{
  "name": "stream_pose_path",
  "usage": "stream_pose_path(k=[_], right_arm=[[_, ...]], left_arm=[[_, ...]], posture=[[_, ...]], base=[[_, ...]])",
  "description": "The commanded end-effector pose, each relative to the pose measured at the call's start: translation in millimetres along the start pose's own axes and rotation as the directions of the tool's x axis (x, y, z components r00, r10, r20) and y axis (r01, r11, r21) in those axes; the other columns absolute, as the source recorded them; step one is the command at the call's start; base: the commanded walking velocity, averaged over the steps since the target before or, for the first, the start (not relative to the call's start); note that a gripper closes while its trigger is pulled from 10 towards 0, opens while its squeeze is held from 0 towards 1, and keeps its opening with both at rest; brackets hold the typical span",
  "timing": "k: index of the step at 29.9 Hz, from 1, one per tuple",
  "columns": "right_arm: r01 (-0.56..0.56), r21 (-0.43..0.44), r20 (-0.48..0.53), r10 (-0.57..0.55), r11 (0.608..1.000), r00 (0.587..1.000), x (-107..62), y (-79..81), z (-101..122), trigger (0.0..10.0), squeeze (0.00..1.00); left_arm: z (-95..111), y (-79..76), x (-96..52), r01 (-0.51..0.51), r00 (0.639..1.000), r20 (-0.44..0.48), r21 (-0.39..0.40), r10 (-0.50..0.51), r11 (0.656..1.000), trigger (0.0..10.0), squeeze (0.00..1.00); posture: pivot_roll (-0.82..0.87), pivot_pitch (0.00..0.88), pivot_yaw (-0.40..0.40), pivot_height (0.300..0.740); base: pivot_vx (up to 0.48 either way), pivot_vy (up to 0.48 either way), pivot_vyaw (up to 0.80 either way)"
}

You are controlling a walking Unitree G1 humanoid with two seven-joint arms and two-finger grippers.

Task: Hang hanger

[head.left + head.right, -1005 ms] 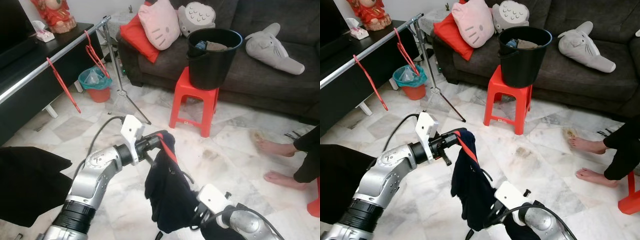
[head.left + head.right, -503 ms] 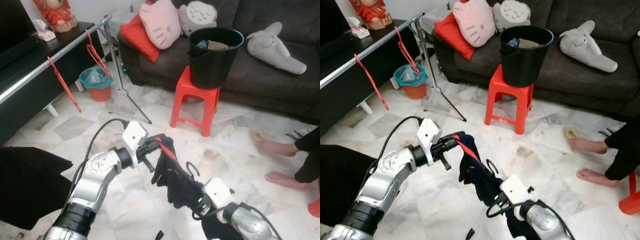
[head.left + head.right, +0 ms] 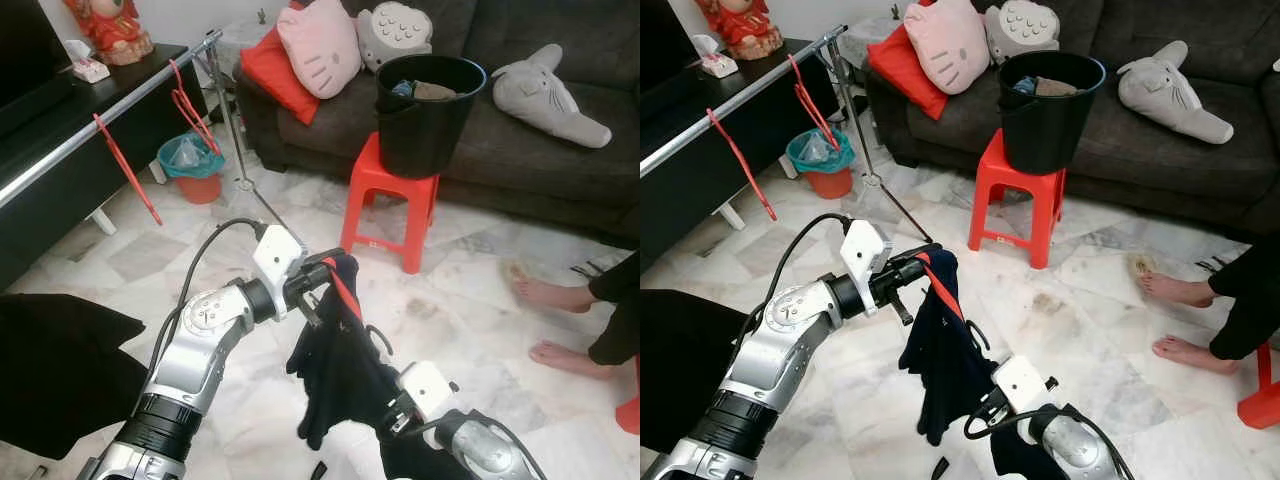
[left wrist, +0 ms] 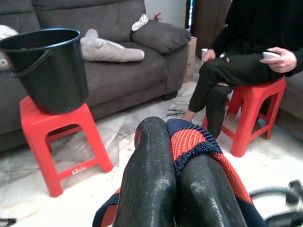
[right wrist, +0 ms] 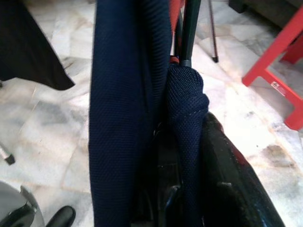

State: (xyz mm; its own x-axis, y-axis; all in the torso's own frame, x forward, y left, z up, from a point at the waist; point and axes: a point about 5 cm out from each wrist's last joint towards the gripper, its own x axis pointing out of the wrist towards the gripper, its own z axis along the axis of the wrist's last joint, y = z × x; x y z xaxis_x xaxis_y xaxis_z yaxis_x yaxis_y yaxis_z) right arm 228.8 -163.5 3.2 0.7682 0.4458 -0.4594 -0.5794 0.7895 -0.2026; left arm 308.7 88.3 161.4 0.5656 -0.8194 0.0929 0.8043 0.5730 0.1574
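Observation:
A black hanger (image 3: 343, 293) carries a dark navy garment (image 3: 335, 375) above the marble floor. My left gripper (image 3: 322, 272) is shut on the garment's red-and-navy edge. The hanger's black hook (image 3: 380, 340) sticks out to the right of the cloth. Low down, my right gripper (image 3: 392, 418) is shut on the garment's lower part, with navy cloth (image 5: 184, 109) pinched between its fingers. At the far left runs a silver clothes rail (image 3: 100, 112) with two bare red hangers (image 3: 125, 170) (image 3: 190, 105) on it.
A red stool (image 3: 390, 195) holds a black bucket (image 3: 425, 110) before the grey sofa (image 3: 560, 150). An orange bin (image 3: 195, 170) stands by the rail's tripod. A person's bare feet (image 3: 555, 300) are at the right. Black cloth (image 3: 50, 370) hangs at lower left.
The left gripper has risen and moved slightly right with the hanger. The garment, stretched slantwise between the grippers half a second ago, now hangs more upright. The right gripper sits about as high as before.

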Motion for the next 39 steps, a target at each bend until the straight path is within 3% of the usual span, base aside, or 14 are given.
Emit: stream_pose_path(k=[1,4,9,10,12,15,19,26,34,39], right_arm=[[0.014,0.044,-0.007,-0.014,0.999,1.000,-3.6,-1.5,-4,10.0,0.00],[0.060,0.069,0.091,-0.066,0.996,0.994,-2.4,-11.8,15,10.0,0.00],[0.112,0.126,0.306,-0.146,0.986,0.941,-4.2,-31.1,64,10.0,0.00],[0.112,0.126,0.306,-0.146,0.986,0.941,-4.2,-31.1,64,10.0,0.00],[0.106,0.114,0.415,-0.144,0.988,0.899,-7.3,-38.0,96,10.0,0.00],[0.093,0.066,0.455,-0.113,0.993,0.884,-9.1,-38.0,113,10.0,0.00],[0.093,0.059,0.447,-0.110,0.994,0.888,-9.4,-37.8,113,10.0,0.00],[0.103,0.071,0.402,-0.123,0.992,0.907,-12.9,-40.4,105,10.0,0.00],[0.108,0.076,0.372,-0.129,0.991,0.919,-19.0,-47.0,98,10.0,0.00],[0.032,0.058,0.378,-0.052,0.998,0.924,-20.8,-38.7,99,10.0,0.00]], left_arm=[[1,8.2,-7.0,-0.040,0.999,0.017,0.045,0.039,0.998,10.0,0.00],[-17,9.4,-13.7,-0.075,0.997,-0.033,0.020,0.076,0.997,10.0,0.00],[-41,6.4,-20.8,-0.104,0.989,-0.104,-0.024,0.101,0.994,10.0,0.00],[-41,6.4,-20.8,-0.104,0.989,-0.104,-0.024,0.101,0.994,10.0,0.00],[-60,5.8,-28.9,-0.132,0.978,-0.166,-0.036,0.124,0.991,10.0,0.00],[-70,3.6,-33.2,-0.148,0.973,-0.189,-0.056,0.135,0.987,10.0,0.00],[-70,1.7,-34.5,-0.136,0.974,-0.190,-0.058,0.123,0.989,10.0,0.00],[-76,9.7,-49.1,-0.148,0.962,-0.233,0.003,0.144,0.989,10.0,0.00],[-76,29.6,-74.0,-0.300,0.918,-0.242,0.100,0.316,0.949,10.0,0.00],[-76,28.3,-74.4,-0.305,0.917,-0.239,0.095,0.319,0.947,10.0,0.00]], posture=[[-0.06,0.065,0.084,0.740],[-0.06,0.066,0.084,0.740],[-0.06,0.063,0.082,0.740],[-0.06,0.063,0.082,0.740],[-0.07,0.062,0.082,0.740],[-0.07,0.063,0.079,0.740],[-0.06,0.063,0.077,0.740],[-0.06,0.065,0.080,0.740],[-0.05,0.065,0.085,0.740],[-0.05,0.065,0.085,0.740]], base=[[0.000,0.000,0.00],[0.000,0.000,0.00],[0.000,0.000,0.00],[0.000,0.000,0.00],[0.000,0.000,0.00],[0.000,0.000,0.00],[0.000,0.000,0.00],[0.000,0.000,0.00],[0.000,0.000,0.00],[0.000,0.000,0.00]])
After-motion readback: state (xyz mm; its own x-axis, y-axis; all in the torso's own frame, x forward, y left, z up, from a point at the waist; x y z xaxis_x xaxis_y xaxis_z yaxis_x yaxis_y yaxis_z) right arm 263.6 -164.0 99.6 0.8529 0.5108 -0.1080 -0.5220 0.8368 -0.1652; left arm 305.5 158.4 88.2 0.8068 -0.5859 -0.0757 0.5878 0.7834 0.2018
